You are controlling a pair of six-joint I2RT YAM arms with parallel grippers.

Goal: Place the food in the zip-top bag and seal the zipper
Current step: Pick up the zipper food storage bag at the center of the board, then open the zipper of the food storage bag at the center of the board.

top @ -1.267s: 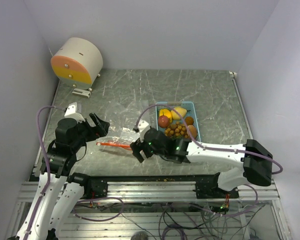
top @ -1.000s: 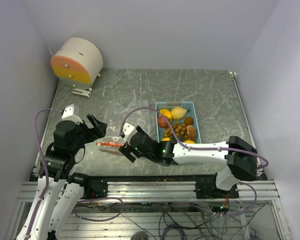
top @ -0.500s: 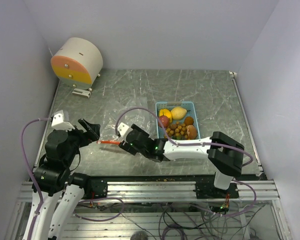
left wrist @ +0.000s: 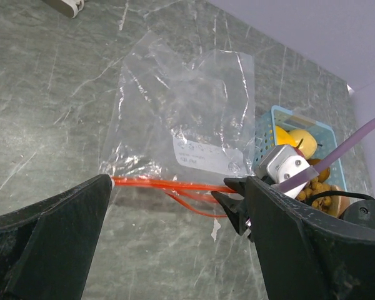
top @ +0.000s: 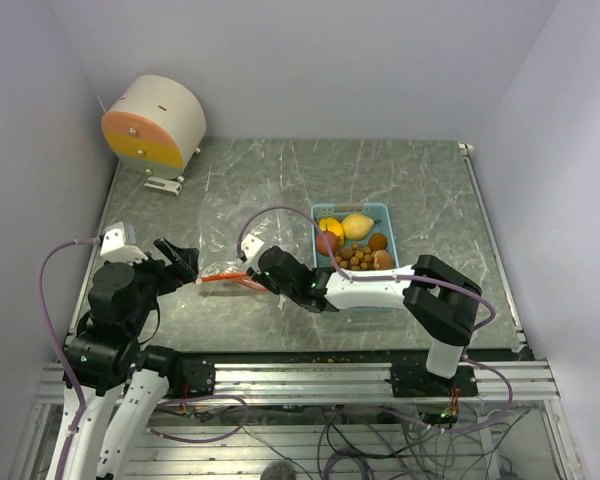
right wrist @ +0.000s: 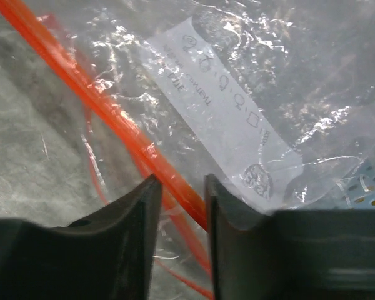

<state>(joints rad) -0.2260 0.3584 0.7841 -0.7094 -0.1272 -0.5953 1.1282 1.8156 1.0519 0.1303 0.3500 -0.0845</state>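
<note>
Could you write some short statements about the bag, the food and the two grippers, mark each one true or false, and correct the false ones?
1. All the food is in the tray, none in the bag. True.
2. The left gripper is shut on the bag. False: it is wide open and holds nothing.
3. The orange zipper runs between the fingers of the right gripper. True.
4. The bag stands upright. False: it lies flat on the table.
</note>
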